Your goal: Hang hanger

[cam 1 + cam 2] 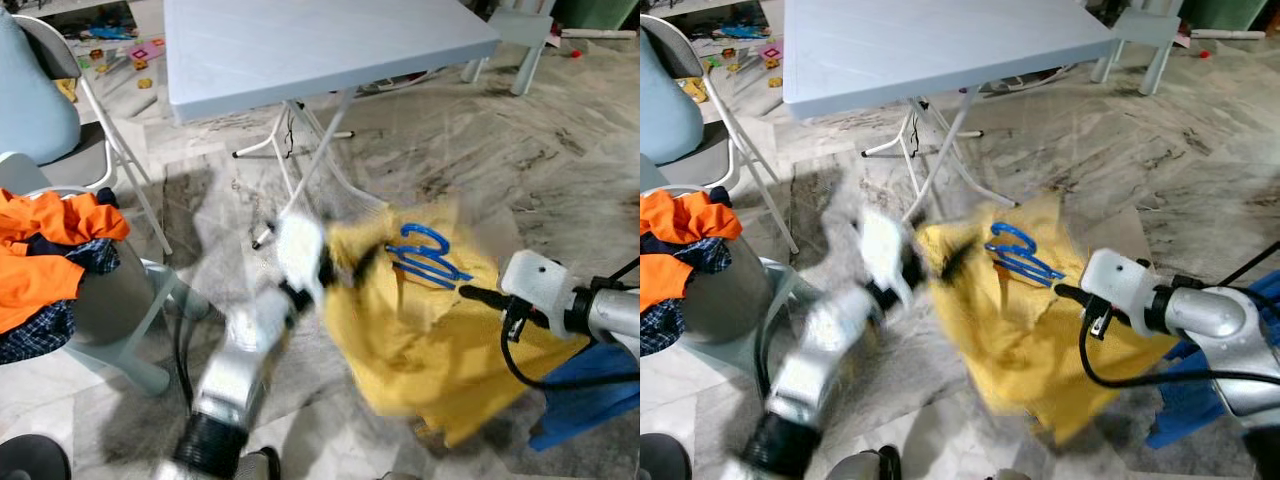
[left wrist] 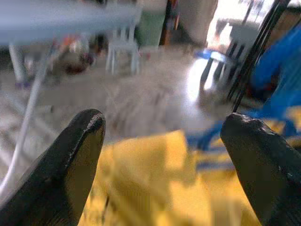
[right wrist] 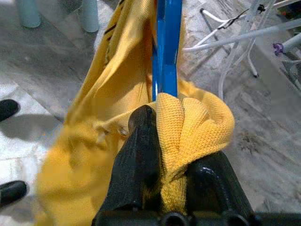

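Right end effector (image 3: 162, 188) clamped on bunched yellow shirt (image 1: 430, 350) with blue hanger (image 1: 425, 255) inside, held above floor (image 1: 500, 150) near table (image 1: 300, 45). Left end effector (image 2: 164, 155) fingers wide apart, blurred, at shirt's left edge, gripping nothing.

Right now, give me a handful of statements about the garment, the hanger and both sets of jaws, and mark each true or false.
1. The right gripper has its jaws shut on a fold of the yellow garment. True.
2. The hanger is red. False: it is blue.
3. The left gripper has its jaws spread open. True.
4. The yellow garment lies on the grey table. False: it is held up over the floor, in front of the table.
5. Orange clothes are piled at the robot's left. True.
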Available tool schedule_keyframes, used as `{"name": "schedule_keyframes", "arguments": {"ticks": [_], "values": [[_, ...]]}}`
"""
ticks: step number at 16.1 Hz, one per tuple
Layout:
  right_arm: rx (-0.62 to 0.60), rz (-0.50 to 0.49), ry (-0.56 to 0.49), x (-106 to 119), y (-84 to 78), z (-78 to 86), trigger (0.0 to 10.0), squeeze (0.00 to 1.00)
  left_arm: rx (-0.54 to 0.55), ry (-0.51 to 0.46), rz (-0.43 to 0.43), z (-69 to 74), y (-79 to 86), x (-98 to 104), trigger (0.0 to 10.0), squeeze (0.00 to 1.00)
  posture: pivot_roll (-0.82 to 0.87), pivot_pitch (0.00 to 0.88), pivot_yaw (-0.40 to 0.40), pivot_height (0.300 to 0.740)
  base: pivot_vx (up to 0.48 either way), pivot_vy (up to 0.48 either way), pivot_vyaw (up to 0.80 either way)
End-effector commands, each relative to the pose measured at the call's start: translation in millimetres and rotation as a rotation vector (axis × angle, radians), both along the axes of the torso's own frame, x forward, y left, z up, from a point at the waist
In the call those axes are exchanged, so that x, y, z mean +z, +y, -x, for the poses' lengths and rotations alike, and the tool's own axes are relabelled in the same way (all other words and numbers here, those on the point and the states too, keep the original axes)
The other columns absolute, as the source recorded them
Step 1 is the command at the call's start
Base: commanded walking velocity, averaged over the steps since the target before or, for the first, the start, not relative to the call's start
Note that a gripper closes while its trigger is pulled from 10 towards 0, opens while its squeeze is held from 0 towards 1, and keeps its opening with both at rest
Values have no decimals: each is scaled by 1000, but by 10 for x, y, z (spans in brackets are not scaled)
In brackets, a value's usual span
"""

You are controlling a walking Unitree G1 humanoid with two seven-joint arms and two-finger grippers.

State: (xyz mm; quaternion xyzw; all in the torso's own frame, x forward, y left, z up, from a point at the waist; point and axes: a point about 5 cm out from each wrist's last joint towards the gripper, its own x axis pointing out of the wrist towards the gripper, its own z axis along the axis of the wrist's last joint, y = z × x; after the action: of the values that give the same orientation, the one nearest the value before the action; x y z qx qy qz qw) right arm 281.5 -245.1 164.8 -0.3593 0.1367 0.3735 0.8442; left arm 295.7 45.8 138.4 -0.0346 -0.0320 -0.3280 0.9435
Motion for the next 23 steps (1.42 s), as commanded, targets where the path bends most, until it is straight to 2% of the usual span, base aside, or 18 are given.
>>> {"name": "schedule_keyframes", "arguments": {"ticks": [1,3,5,7,8,9,11,13,16,17,18,21,23], "values": [[7,-13,-62,124,40,-54,10000,0,50,35,-38,-4,82,-87,10000,1000,-95,174,9,740,0,0,0],[-19,-15,-93,177,-23,-90,10000,0,52,23,-6,60,134,-60,10000,1000,-96,175,6,740,0,0,0],[-15,-28,-101,219,-45,-90,10000,0,118,-27,27,32,225,32,10000,1000,-97,175,5,740,0,0,0],[-14,-29,-106,274,-87,-89,10000,0,248,-97,-10,-76,467,104,10000,1000,-99,175,5,740,0,0,0],[31,-59,-94,328,-94,-39,10000,0,362,-94,11,-167,763,128,10000,1000,-99,175,5,740,0,0,0],[71,-102,-76,365,-82,12,10000,0,391,-99,-19,-205,877,129,10000,1000,-93,176,2,740,0,0,0],[113,-168,-29,424,-97,93,10000,0,452,-57,-18,-269,1040,83,10000,1000,-90,176,2,740,0,0,0],[136,-244,2,499,-92,137,10000,0,492,1,11,-311,1123,-9,10000,1000,-96,176,4,740,0,0,0],[208,-329,67,599,-61,272,10000,0,484,98,82,-340,1133,-155,10000,1000,-106,176,9,740,0,0,0],[222,-334,92,609,-79,328,10000,0,440,110,135,-342,1093,-159,10000,145,-110,176,11,740,0,0,0],[227,-336,102,613,-86,349,10000,0,423,111,168,-342,1077,-146,10000,0,-110,176,11,740,0,0,0],[271,-391,163,664,-56,455,10000,0,304,118,317,-349,999,-60,10000,0,-114,176,14,740,0,0,0],[293,-400,208,658,-50,519,10000,0,196,113,378,-335,940,19,10000,0,-115,175,14,740,0,0,0]]}}
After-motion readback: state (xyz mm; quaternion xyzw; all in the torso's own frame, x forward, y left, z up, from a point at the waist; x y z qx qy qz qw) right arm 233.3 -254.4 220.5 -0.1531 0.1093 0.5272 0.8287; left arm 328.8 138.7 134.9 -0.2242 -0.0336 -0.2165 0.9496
